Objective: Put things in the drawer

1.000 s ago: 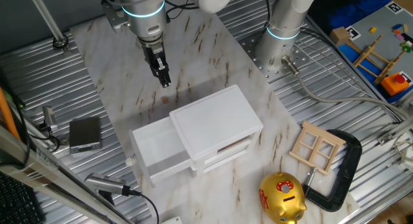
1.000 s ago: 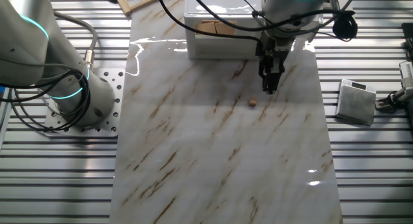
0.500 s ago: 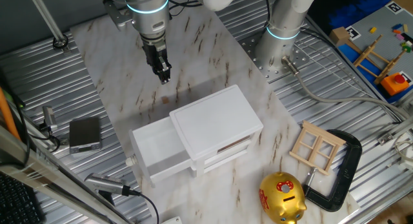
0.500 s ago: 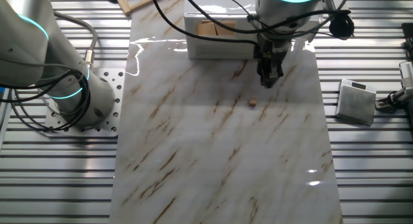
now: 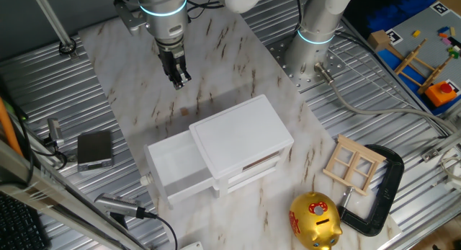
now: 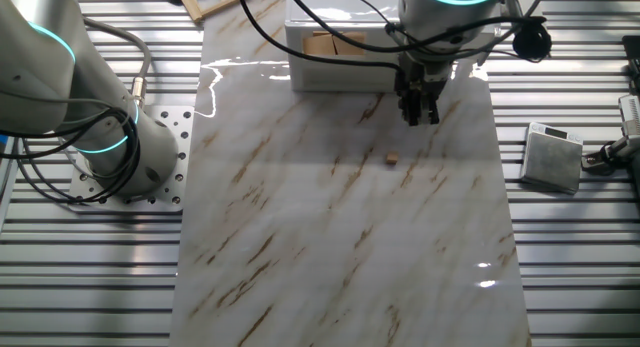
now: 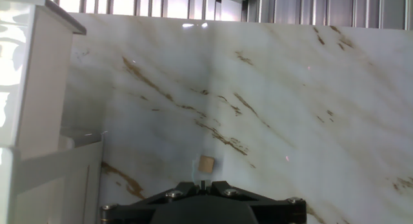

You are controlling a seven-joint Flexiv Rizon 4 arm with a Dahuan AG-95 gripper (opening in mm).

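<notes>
Even overhead light is brightening the marble worktop (image 6: pixel 340 217), glaring white along its cabinet-side edge; the hand view is looking hazy, washed-out

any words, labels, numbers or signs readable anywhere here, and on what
No readable words or numbers in any view.
Black-and-white square fiducial markers, on the blue board at the far right: patterns only, no text.
Gold piggy bank: a red emblem on its side, too small to read.
White cabinet, marble tabletop and grey box: no markings visible.
</notes>
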